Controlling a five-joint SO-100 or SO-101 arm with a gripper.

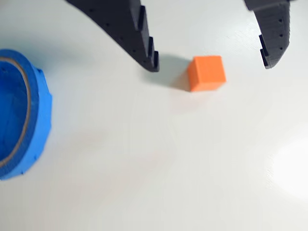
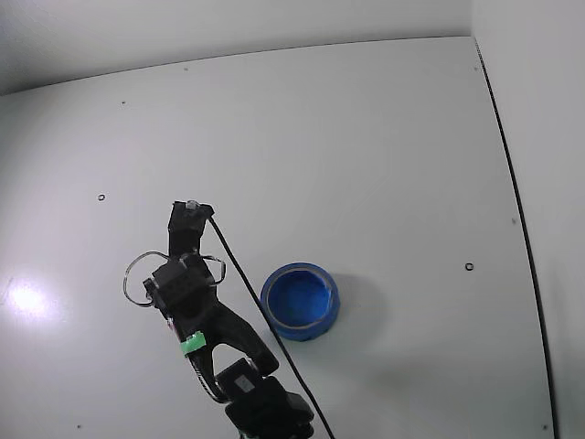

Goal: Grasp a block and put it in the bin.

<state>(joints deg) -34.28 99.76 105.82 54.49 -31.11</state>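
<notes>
In the wrist view the gripper [image 1: 211, 62] is seen spread wide with nothing held; the orange cube [image 1: 207, 72] rests on the white table [image 1: 159, 163] between the two serrated black fingers [image 1: 144, 41], touching neither; bare table lies all around it. The blue bin [image 1: 33, 115] is cut by the left edge, well apart from the cube. In the fixed view the bin [image 2: 301, 301] sits just right of the arm [image 2: 196, 315], with open table beyond; the cube is hidden there; no writing can be read.
</notes>
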